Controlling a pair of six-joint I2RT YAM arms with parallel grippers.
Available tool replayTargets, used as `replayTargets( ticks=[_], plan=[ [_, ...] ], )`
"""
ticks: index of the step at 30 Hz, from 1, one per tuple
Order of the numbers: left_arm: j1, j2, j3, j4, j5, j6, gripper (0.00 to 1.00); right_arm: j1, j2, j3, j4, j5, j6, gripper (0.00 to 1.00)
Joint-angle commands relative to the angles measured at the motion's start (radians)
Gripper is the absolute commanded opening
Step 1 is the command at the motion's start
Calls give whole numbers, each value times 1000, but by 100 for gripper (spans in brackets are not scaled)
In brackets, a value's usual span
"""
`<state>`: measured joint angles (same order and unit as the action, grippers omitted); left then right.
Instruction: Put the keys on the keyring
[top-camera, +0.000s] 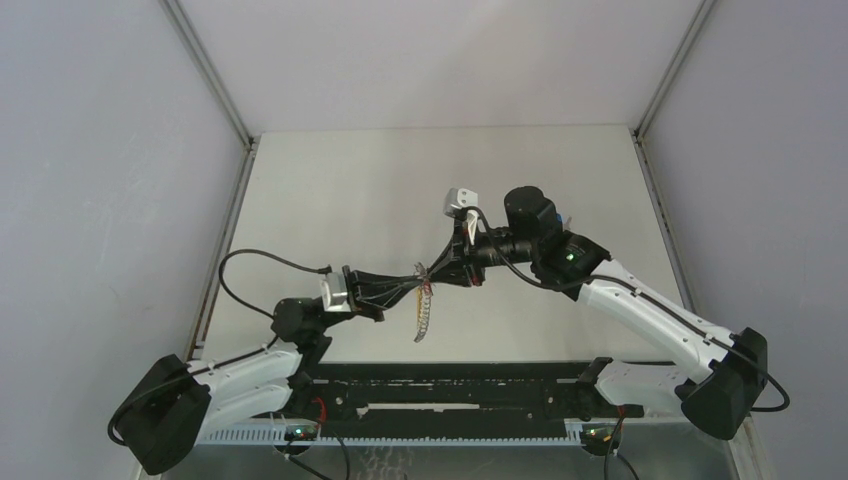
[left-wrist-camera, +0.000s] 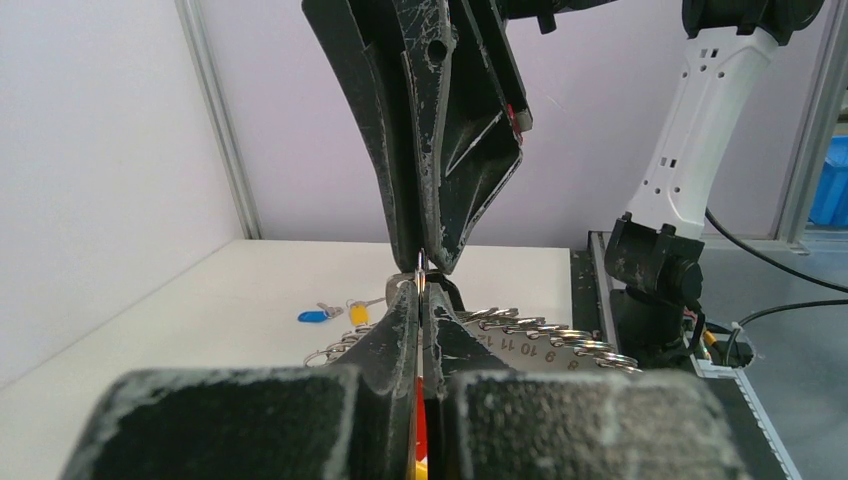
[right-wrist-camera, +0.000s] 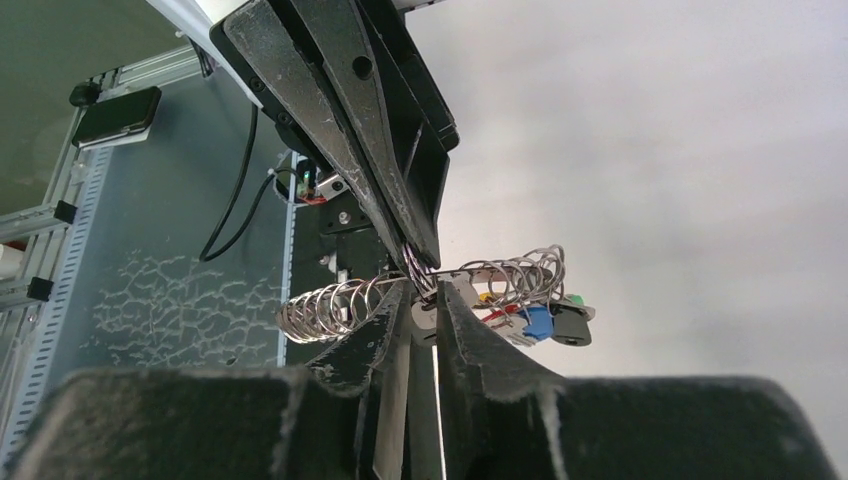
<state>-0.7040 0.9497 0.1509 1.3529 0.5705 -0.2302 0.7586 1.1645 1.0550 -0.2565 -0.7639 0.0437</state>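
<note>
Nearest: left claw (left-wrist-camera: 419, 292) pressed together, pinching the keyring (left-wrist-camera: 545, 335) and holding it up off the table (left-wrist-camera: 200, 330). Strung out crosswise to that pinch, long axis running side to side, with coils of rings spilling to the right of the tips. Met tip to tip from straight ahead by the right claw (left-wrist-camera: 424, 264), nearly together with a thin gap showing; cannot tell whether gripping a ring, a key or nothing. Farther off, flat on the table, left of the line between the claws and well apart from both: blue key (left-wrist-camera: 311, 316) and yellow key (left-wrist-camera: 357, 313). Probably closer to the right arm's reach, so likely a right-claw fetch while keeping the left pinch steady.
</note>
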Motion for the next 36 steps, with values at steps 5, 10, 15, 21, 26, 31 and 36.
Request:
replayTargets(
  ticks=[5,10,15,21,26,31,36],
  plan=[
    [-2,-7,-4,80,-37,-7,0,-12,-9,5,57,-48,38,0],
    [-2,-9,-5,80,-37,14,0,-29,0,39,12,-91,80,0],
    [-5,-17,4,79,-21,30,0,-37,41,124,-110,-116,100,0],
    [-12,-23,8,78,10,47,0,-42,107,227,-241,-129,134,0],
    [-14,-44,0,78,18,58,0,-53,149,275,-316,-125,164,0],
    [-18,-69,-7,79,21,61,0,-58,172,296,-359,-98,174,0],
    [-20,-84,-12,78,16,66,0,-56,206,326,-415,-76,171,0]
  ],
)
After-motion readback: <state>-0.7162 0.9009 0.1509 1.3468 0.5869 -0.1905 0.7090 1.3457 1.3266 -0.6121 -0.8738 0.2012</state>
